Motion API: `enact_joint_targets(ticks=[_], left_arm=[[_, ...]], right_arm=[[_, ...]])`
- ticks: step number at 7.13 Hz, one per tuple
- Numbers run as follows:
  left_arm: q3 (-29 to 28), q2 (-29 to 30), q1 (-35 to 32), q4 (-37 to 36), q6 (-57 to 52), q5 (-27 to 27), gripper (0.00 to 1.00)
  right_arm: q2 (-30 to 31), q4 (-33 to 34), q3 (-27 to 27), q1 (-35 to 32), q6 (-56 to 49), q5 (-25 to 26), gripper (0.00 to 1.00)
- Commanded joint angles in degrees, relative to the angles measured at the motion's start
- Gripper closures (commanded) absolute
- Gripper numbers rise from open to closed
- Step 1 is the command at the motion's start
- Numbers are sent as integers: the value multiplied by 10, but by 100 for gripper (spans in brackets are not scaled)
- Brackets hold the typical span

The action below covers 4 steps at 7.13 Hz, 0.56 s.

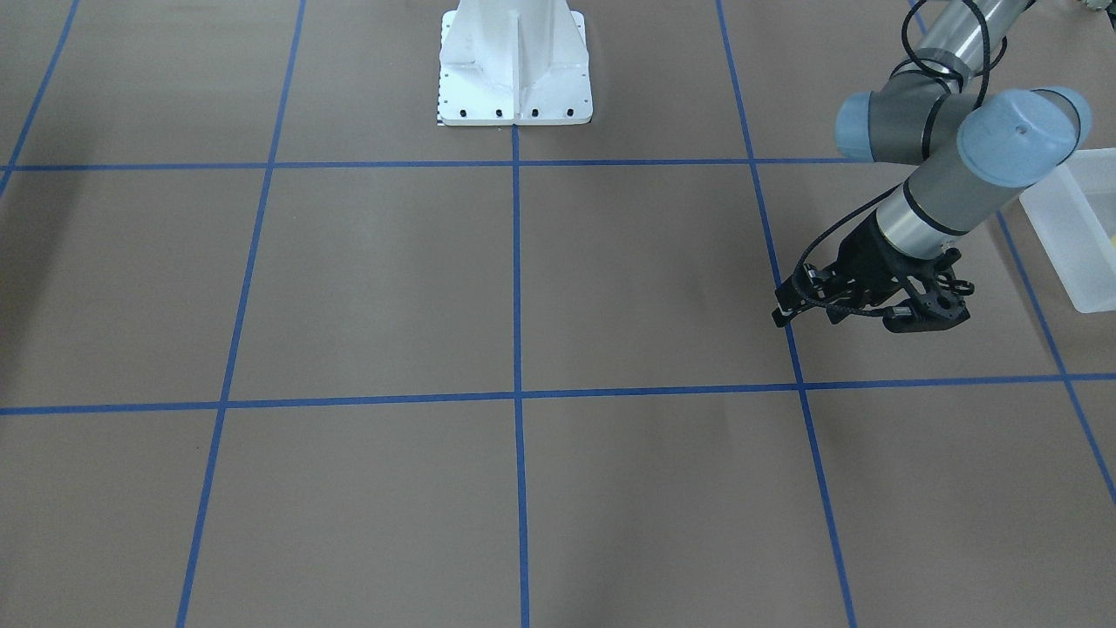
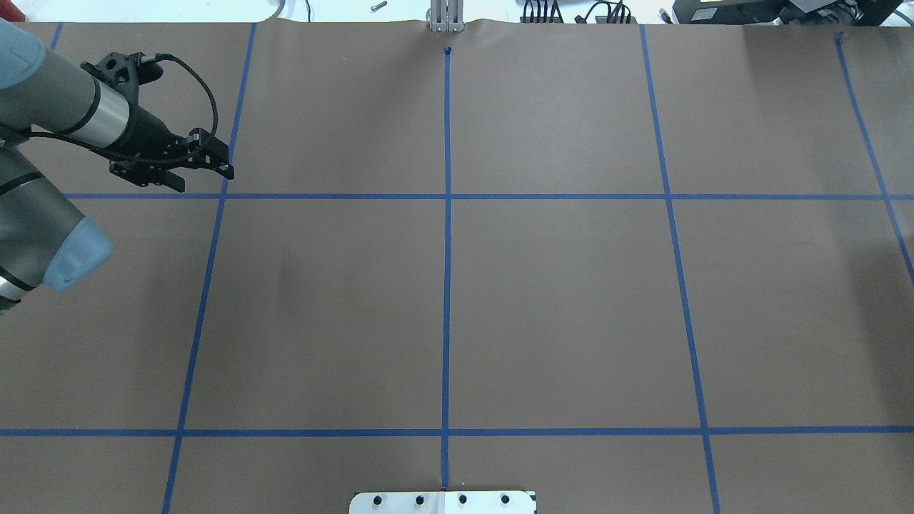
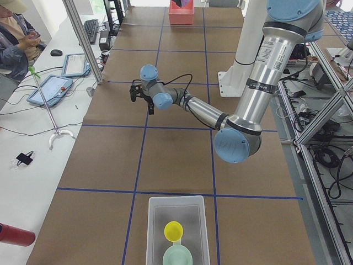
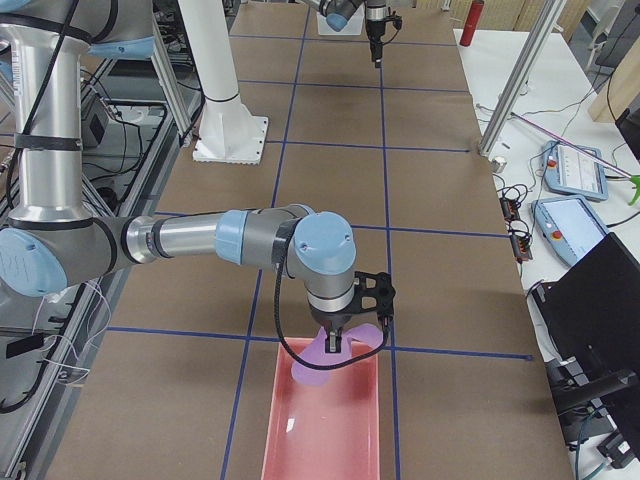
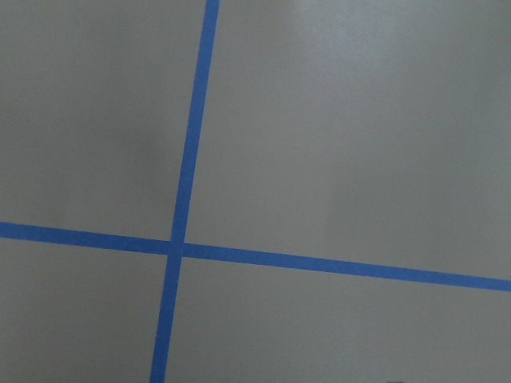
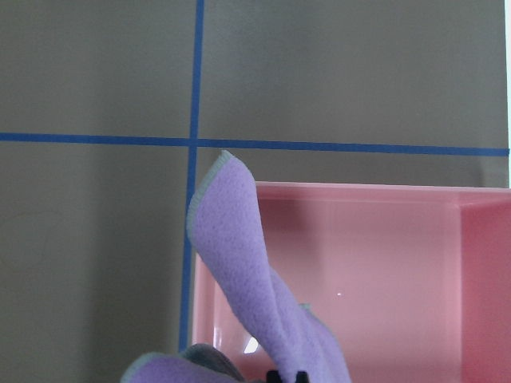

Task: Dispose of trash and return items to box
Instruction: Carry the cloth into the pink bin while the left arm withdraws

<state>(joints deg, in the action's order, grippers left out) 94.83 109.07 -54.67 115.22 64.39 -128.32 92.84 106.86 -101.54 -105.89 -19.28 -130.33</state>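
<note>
Purple cloth (image 6: 239, 263) hangs from right gripper (image 4: 334, 342) over pink bin's (image 4: 330, 435) edge.

Cloth (image 6: 231, 255) looks fuzzy, pink bin (image 6: 383, 255) glossy plastic, table cover (image 6: 359, 72) matt paper

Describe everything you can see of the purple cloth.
The purple cloth is soft, fleece-like lilac fabric with a pale grey-green stitched hem. It hangs folded and crumpled, pinched in the right tool, over one end of the pink bin. Whether its lower fold touches the bin cannot be told.
</note>
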Motion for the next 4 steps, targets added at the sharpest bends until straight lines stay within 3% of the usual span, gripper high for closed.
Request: enact_joint_targets(ticks=[1,2,3,4], left_arm=[[2,-2,0,0,-1,0,11],[8,-3,-1,0,-2,0,11],[18,-15,-1,1,-3,-1,3],[42,-37,-10,-1,-41,-2,3]], right_arm=[[-36,9,85,-9,-48,18,100],[-37,-2,105,5,-43,18,100],[-33,-21,116,16,-40,14,36],[-30,-31,123,17,-40,7,0]])
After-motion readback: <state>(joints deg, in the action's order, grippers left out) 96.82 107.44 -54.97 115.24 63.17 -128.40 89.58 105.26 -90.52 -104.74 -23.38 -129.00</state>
